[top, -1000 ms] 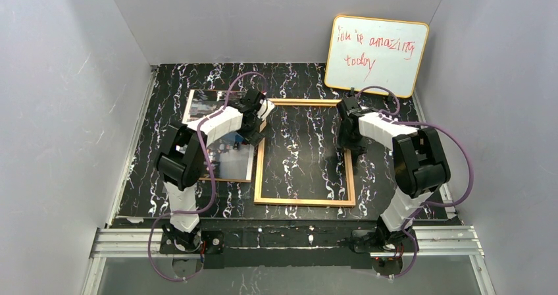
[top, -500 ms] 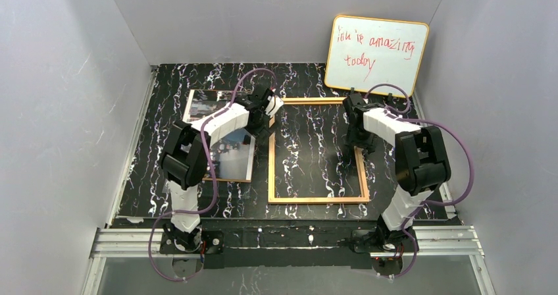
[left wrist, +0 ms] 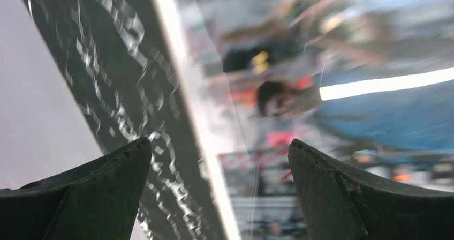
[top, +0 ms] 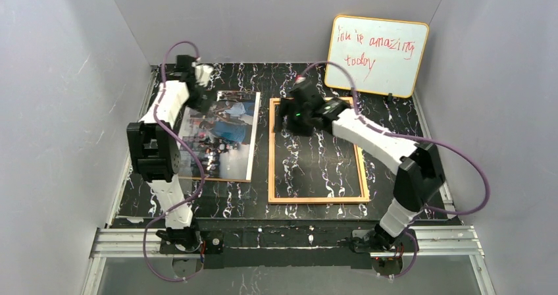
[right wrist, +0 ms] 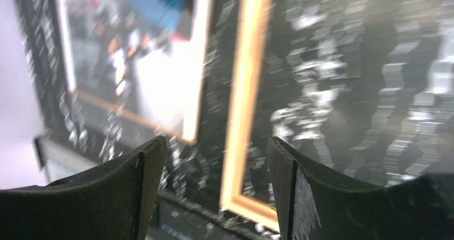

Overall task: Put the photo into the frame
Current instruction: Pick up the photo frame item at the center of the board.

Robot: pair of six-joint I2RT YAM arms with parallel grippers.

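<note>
The frame (top: 319, 200) lies flat on the black marbled worktop (top: 263, 78), which shows through its opening. The photo (top: 224, 134) lies face up just left of the frame. Further left of the frame, the left gripper (left wrist: 218, 146) hovers over the photo's far edge, spread and empty. The right gripper (right wrist: 216, 143), also spread and empty, is above the frame's far-left corner. A whiteboard (top: 378, 54) leans behind the frame.

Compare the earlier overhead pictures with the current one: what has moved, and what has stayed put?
The frame slid right, away from the photo. The left gripper swung out to the photo's far left corner; the right gripper crossed to the frame's far left corner. Both are open, holding nothing. The photo and the whiteboard stayed put.
</note>
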